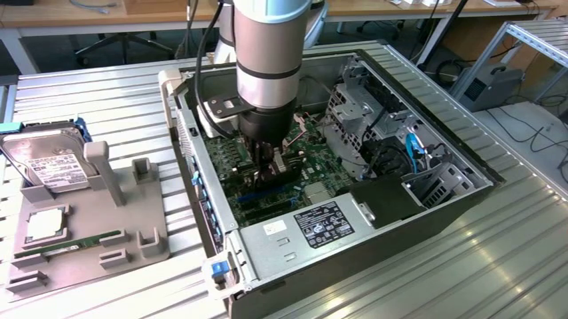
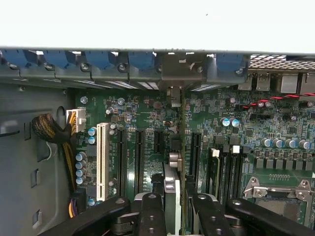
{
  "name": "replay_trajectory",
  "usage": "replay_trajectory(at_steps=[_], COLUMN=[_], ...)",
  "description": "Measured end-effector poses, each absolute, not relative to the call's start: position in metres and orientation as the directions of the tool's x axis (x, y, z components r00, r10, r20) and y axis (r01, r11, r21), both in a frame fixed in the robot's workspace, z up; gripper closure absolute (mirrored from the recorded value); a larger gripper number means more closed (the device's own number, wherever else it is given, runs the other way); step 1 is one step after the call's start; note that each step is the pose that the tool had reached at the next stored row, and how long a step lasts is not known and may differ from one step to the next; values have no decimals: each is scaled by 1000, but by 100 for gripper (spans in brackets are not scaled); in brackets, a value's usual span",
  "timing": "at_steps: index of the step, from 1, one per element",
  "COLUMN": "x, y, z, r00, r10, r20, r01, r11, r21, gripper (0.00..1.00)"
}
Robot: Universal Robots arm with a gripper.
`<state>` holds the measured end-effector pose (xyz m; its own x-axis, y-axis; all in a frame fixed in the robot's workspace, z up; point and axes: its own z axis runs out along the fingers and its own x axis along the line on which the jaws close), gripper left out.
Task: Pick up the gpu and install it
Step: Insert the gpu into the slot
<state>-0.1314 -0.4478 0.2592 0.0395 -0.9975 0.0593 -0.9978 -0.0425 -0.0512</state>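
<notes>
The gpu (image 2: pixel 176 142) is a thin black card seen edge-on in the wrist view. It stands upright over the green motherboard (image 2: pixel 147 115) between two black slots. Its metal bracket end (image 2: pixel 179 69) reaches the case's rear wall. My gripper (image 2: pixel 173 199) is shut on the card's top edge, one black finger on each side. In the exterior view the gripper (image 1: pixel 271 166) reaches straight down into the open computer case (image 1: pixel 435 206), with the dark card (image 1: pixel 277 178) below it against the board. Whether the card sits fully in a slot I cannot tell.
At the exterior view's left, a grey holder (image 1: pixel 133 219) carries a silver hard drive (image 1: pixel 49 163) and a green memory stick (image 1: pixel 76 242). Inside the case are a power supply (image 1: pixel 302 232), a drive cage (image 1: pixel 355 106), a white slot (image 2: pixel 102 155), a cable bundle (image 2: pixel 49 130) and a processor socket (image 2: pixel 275 191).
</notes>
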Motion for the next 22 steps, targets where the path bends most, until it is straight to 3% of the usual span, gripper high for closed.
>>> replay_trajectory(at_steps=[22], x=[-132], y=[-445], z=[259], r00=[17], r10=[-998], r20=[54], r01=[-998], r11=[-20], r21=[-51], gripper=[73])
